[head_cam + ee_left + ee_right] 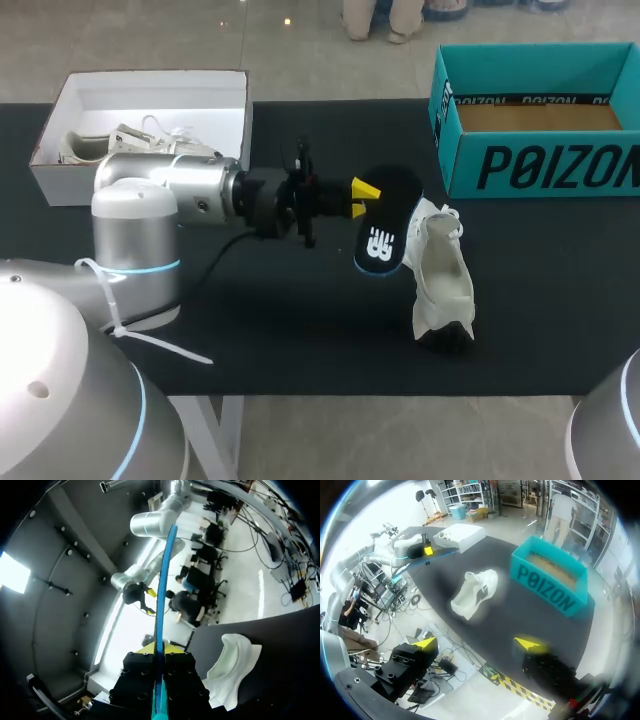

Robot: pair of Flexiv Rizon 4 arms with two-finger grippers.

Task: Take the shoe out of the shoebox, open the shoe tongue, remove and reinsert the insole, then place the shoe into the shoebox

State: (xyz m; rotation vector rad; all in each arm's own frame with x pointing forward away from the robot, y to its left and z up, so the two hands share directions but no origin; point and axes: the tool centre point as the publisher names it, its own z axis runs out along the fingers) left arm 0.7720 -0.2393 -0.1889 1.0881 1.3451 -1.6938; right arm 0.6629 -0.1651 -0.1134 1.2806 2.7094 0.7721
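While the left gripper point(364, 191) pinches the insole point(388, 228) by 1 thin edge, it could slip and fall. The white shoe point(443, 282) lies just past those jaws. The right gripper point(476, 643) hangs wide open.

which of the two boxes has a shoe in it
The white box at the far left: a pale shoe lies inside. The teal box on the right shows only its bare brown floor.
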